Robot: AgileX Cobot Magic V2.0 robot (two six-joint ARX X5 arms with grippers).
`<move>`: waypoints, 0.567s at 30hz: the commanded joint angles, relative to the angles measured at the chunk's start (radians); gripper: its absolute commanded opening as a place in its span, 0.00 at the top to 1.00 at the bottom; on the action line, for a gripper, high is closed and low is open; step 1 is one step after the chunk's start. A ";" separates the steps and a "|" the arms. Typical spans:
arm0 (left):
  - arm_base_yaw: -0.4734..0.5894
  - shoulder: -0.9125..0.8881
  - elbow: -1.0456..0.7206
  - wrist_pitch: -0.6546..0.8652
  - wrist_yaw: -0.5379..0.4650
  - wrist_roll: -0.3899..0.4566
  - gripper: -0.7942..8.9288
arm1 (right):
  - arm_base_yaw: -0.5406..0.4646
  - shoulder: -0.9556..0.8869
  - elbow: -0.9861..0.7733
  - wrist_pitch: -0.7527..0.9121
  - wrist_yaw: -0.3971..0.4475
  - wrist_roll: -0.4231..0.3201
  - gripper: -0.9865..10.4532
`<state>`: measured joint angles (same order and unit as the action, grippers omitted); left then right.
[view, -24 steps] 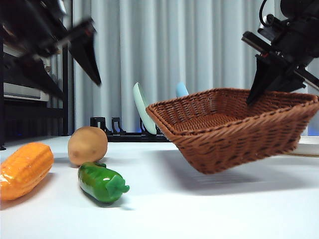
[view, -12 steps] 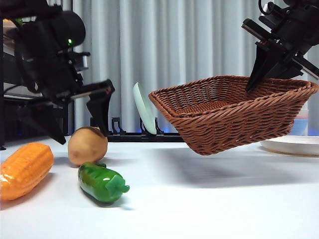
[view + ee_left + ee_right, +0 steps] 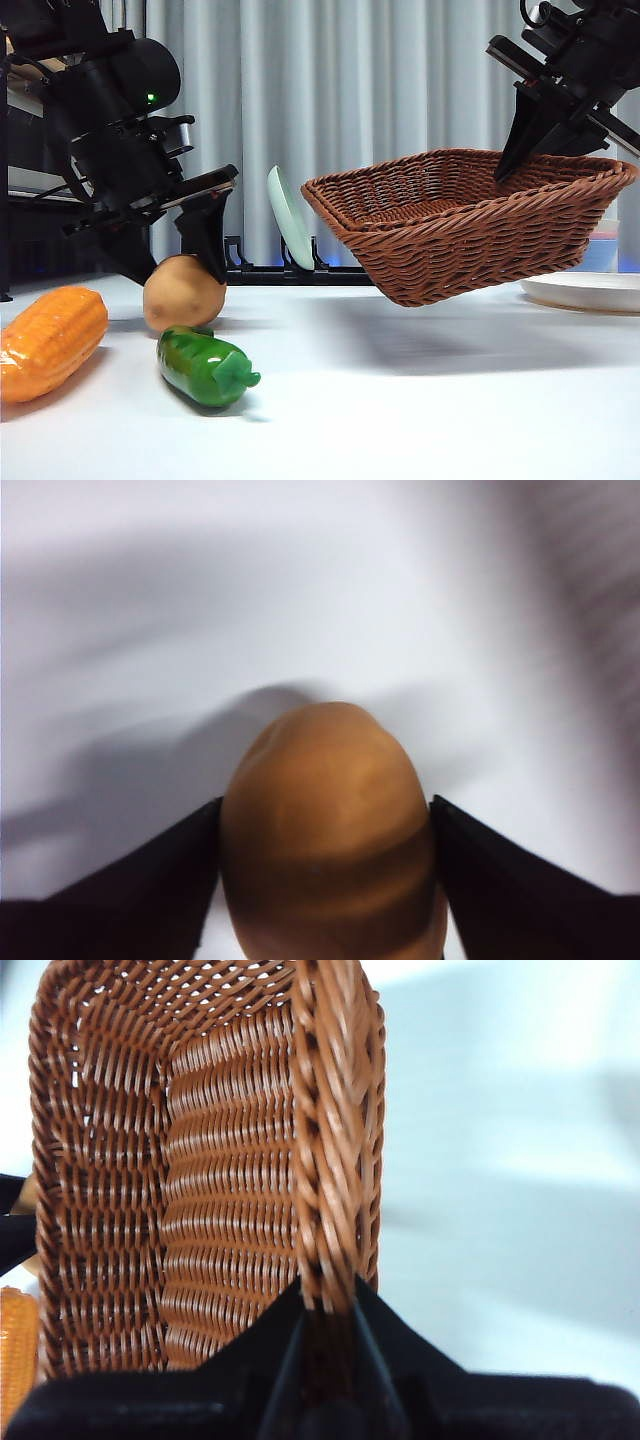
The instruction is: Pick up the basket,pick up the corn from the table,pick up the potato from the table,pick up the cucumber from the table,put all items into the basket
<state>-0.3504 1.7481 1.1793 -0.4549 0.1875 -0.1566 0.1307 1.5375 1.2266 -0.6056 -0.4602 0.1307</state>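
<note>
Wicker dominates the scene: the basket (image 3: 470, 225) is hanging in the air above the table (image 3: 420, 400), tilted so that its open side is facing partly toward the front camera, with nothing visible inside it. The right gripper (image 3: 530, 135) is pinching the basket's braided rim at the far upper right corner; in the right wrist view the two jaws are closing on either side of the rim (image 3: 330, 1305), with the woven wall running away from them. The table is lying well below the basket, a soft shadow spreading under it.

On the left, the left gripper (image 3: 175, 265) is reaching down over the potato (image 3: 184, 293), which is sitting on the table. In the left wrist view the jaws are closing in on both flanks of the potato (image 3: 330, 830), not yet gripping it between them.

The corn (image 3: 50, 340) is lying on the table at the left edge, near the potato but apart from it. The cucumber (image 3: 205, 367) is lying just in front of the potato, its paler stem end pointing right; whether the two are touching cannot be told.

Behind, a pale green plate (image 3: 288, 215) is standing upright in a black rack (image 3: 270, 270), and a white dish (image 3: 585, 290) is resting at the right.
</note>
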 commanded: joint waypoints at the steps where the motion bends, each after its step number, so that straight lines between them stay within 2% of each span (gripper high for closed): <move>1: -0.004 -0.018 0.011 -0.016 0.005 0.024 0.93 | 0.000 -0.008 0.008 0.012 -0.012 0.033 0.93; 4: -0.004 -0.077 0.037 -0.050 0.010 0.026 0.93 | 0.000 -0.008 0.008 0.017 -0.012 0.050 0.93; 10: -0.010 -0.270 0.145 -0.119 0.085 0.018 0.92 | 0.007 -0.007 0.008 0.051 -0.013 0.104 0.93; 15: -0.058 -0.369 0.262 -0.123 0.109 -0.025 0.93 | 0.033 0.003 0.008 0.070 -0.018 0.158 0.93; 17: -0.093 -0.373 0.301 -0.123 0.107 -0.026 0.93 | 0.048 0.012 0.008 0.097 -0.055 0.186 0.93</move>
<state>-0.4271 1.3571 1.4826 -0.5716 0.2913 -0.1692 0.1722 1.5398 1.2266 -0.5316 -0.4892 0.2718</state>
